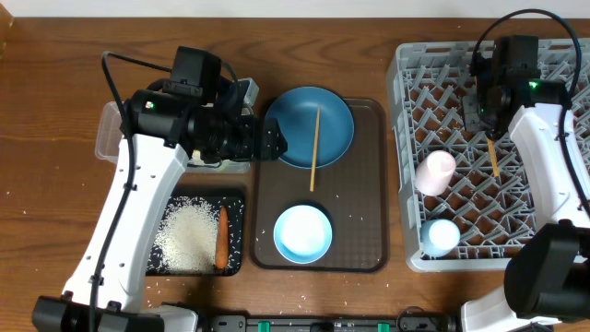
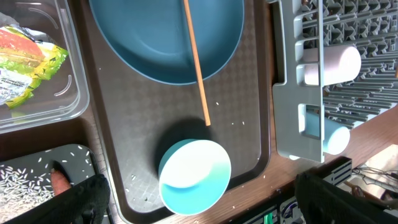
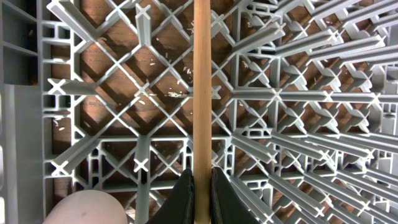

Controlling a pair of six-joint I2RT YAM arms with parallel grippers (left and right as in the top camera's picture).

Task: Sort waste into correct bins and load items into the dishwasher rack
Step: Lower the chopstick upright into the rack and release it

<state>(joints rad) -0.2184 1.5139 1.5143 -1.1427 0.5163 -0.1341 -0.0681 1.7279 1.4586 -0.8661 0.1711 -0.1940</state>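
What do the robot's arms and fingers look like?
Both the left arm and right arm have smooth white links joined by bulky black joints and wrists. A thin black cable loops off each, and a small green light glows near each wrist. The fingers are dark and tapered.

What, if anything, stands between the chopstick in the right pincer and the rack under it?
Nothing visible does. The right pincer is shut on the chopstick, which hangs over bare lattice of the rack. The pink cup lies off to one side, clear of the stick.
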